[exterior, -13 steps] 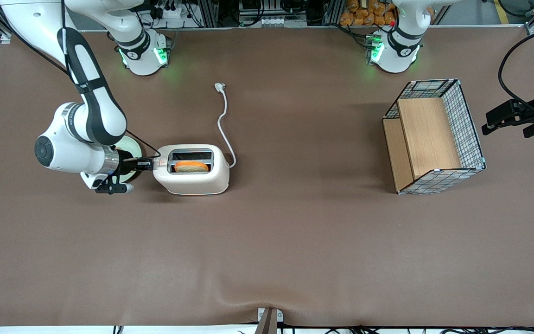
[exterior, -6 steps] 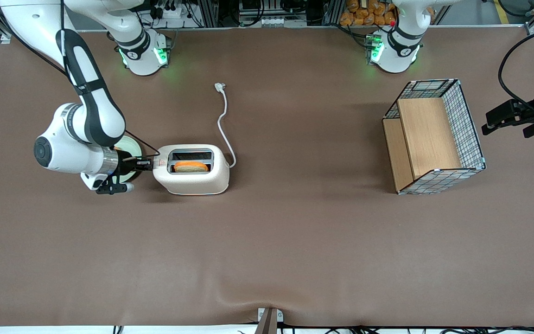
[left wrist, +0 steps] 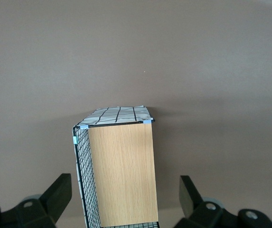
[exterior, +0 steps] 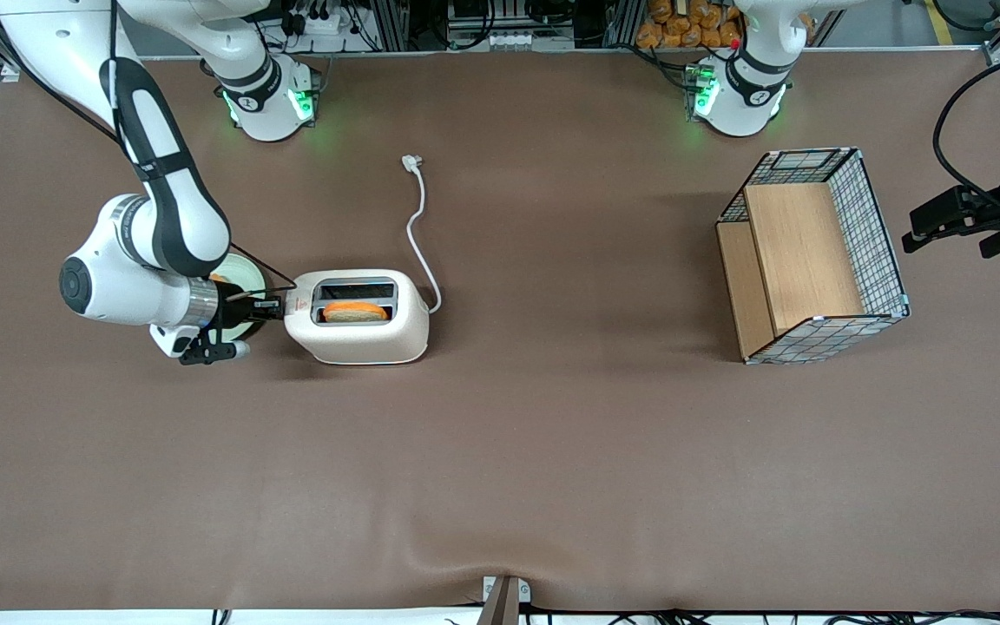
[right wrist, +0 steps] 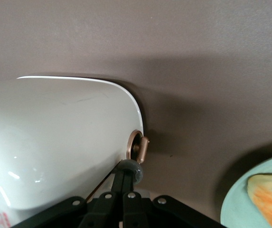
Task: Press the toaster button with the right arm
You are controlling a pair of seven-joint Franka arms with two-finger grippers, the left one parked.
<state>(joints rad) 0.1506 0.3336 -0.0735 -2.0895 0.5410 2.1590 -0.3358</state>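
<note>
The cream-white toaster [exterior: 361, 340] stands on the brown table with an orange slice of toast [exterior: 355, 311] in its top slot and a red triangle sticker [exterior: 299, 304] on top. The right arm [exterior: 148, 252] holds its black gripper [exterior: 278, 305] pointing steeply down against the toaster's short end by the sticker. In the right wrist view the gripper [right wrist: 125, 180] is shut, its rounded grey tips against the copper lever on the toaster's end [right wrist: 64, 137]. A copper ring sits by the lever.
A pale green plate [exterior: 246, 271] with orange food [right wrist: 271, 197] lies under the arm's wrist, beside the toaster. The white cord [exterior: 417, 226] runs to its plug [exterior: 411, 161] farther from the front camera. A wire basket with wooden boards [exterior: 812, 256] stands toward the parked arm's end [left wrist: 121, 166].
The arm's wrist and the toaster have both shifted slightly toward the working arm's end of the table. The gripper stays at the toaster's short end.
</note>
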